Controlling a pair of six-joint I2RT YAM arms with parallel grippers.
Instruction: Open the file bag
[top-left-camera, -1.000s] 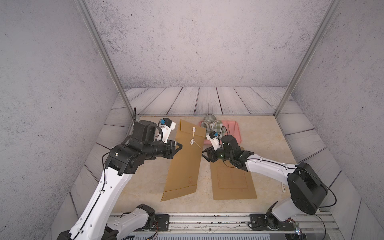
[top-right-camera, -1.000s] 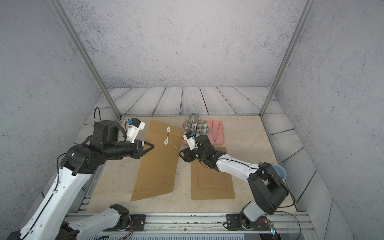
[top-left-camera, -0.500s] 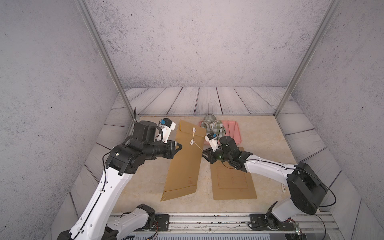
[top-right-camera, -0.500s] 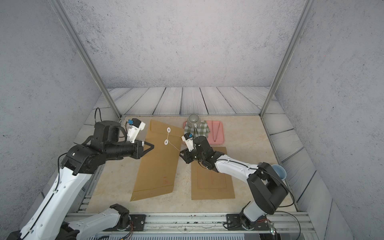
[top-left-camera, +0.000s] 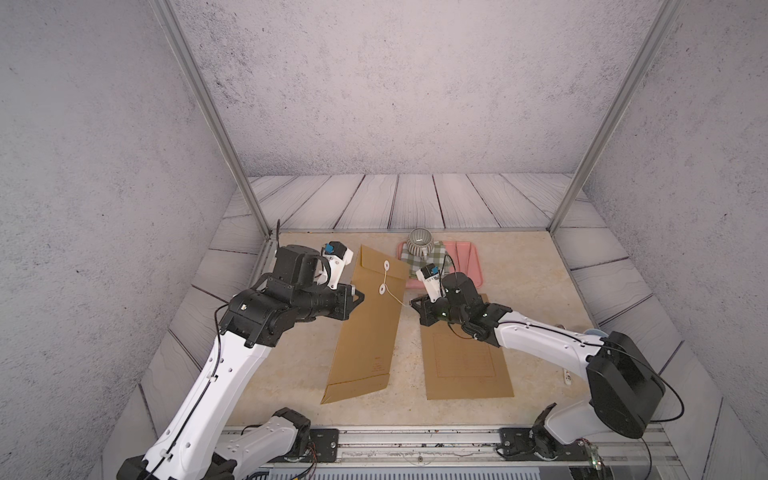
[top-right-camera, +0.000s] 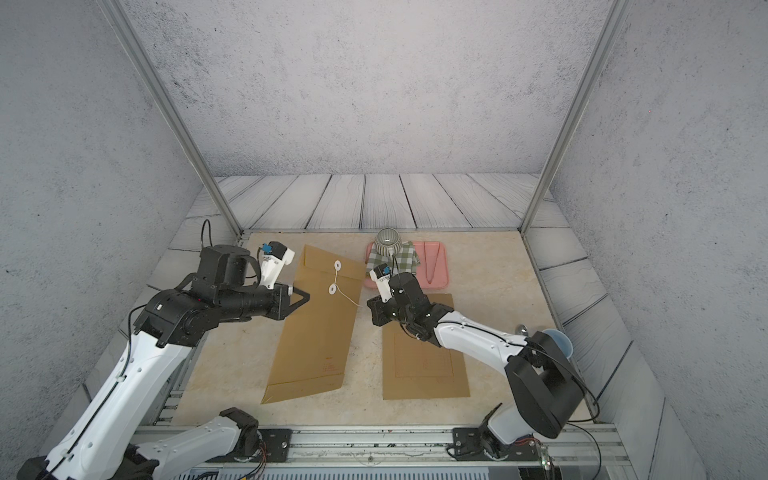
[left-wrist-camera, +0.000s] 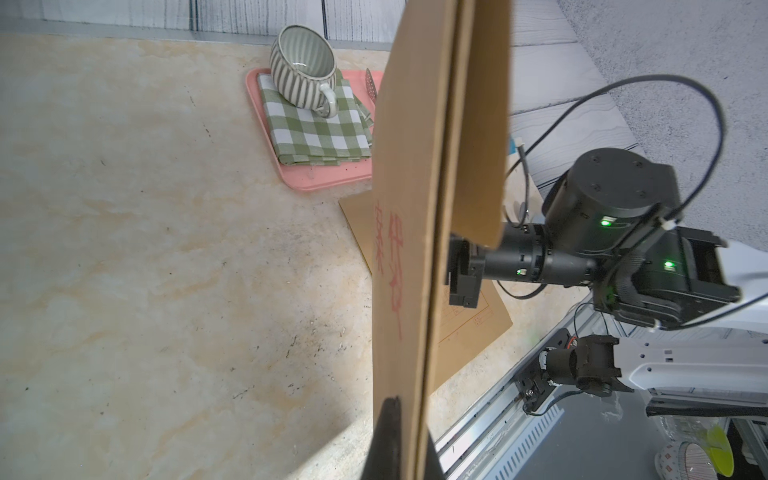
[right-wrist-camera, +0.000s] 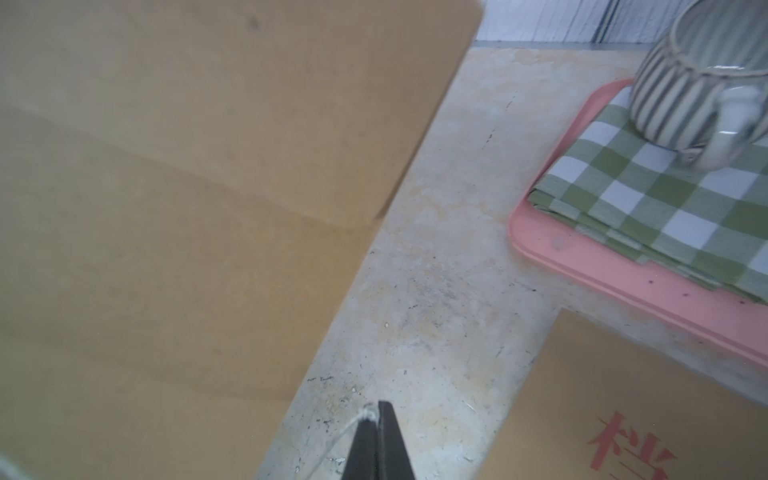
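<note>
The brown file bag (top-left-camera: 365, 332) (top-right-camera: 316, 328) stands tilted, its far end raised off the table. My left gripper (top-left-camera: 360, 296) (top-right-camera: 306, 296) is shut on its left edge; in the left wrist view the bag (left-wrist-camera: 415, 249) runs edge-on between that gripper's (left-wrist-camera: 409, 436) fingers. Two white discs (top-left-camera: 386, 264) (top-left-camera: 381, 287) sit on the flap and body, and a thin string (top-left-camera: 395, 296) (top-right-camera: 349, 298) runs from the lower one to the right. My right gripper (top-left-camera: 411, 302) (top-right-camera: 369, 305) (right-wrist-camera: 376, 409) is shut on the string's knotted end (right-wrist-camera: 353, 428).
A second brown envelope (top-left-camera: 465, 365) lies flat under the right arm. Behind it a pink tray (top-left-camera: 469, 266) carries a green checked cloth (top-left-camera: 432, 255) and a striped mug (top-left-camera: 419, 242). A blue cup (top-right-camera: 557, 338) stands at the table's right edge.
My right gripper has closed from open onto the end of the string, staying beside the bag's right edge. The left gripper and the bag have sunk slightly.
</note>
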